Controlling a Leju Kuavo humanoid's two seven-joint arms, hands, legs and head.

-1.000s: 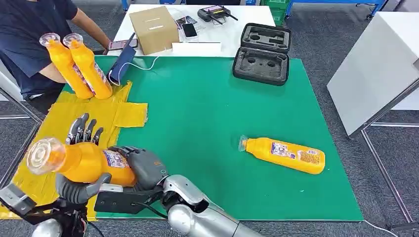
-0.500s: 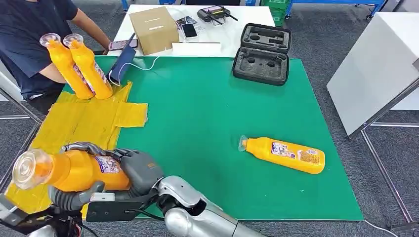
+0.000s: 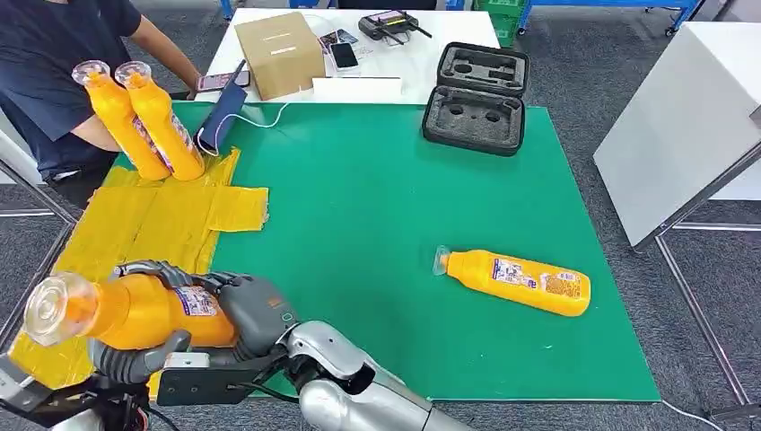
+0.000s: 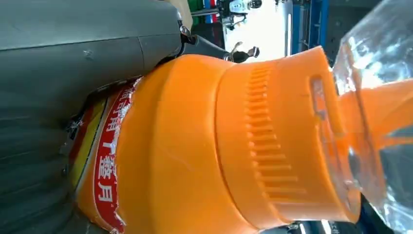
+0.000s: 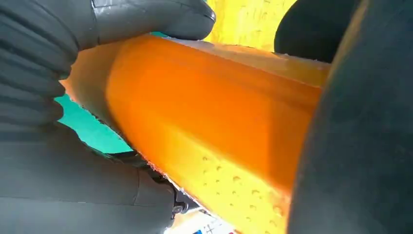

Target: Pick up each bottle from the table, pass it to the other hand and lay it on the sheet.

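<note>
Fingers [image 3: 153, 269] of both hands wrap the orange bottle [image 3: 135, 310], as half a second ago.

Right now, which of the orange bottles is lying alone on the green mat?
The bottle at the right, flat on its side, untouched. Two others stand on the yellow sheet; the fourth is in the robot's hands.

A person in a dark shirt [image 3: 45, 63] sits at the green desk's [image 3: 377, 233] far left corner. An open black foam-lined case [image 3: 476, 97] lies at its far edge. Behind it, a white table [image 3: 431, 54] carries a cardboard box [image 3: 279, 54], a phone [image 3: 345, 56] and a black controller [image 3: 389, 24].
</note>
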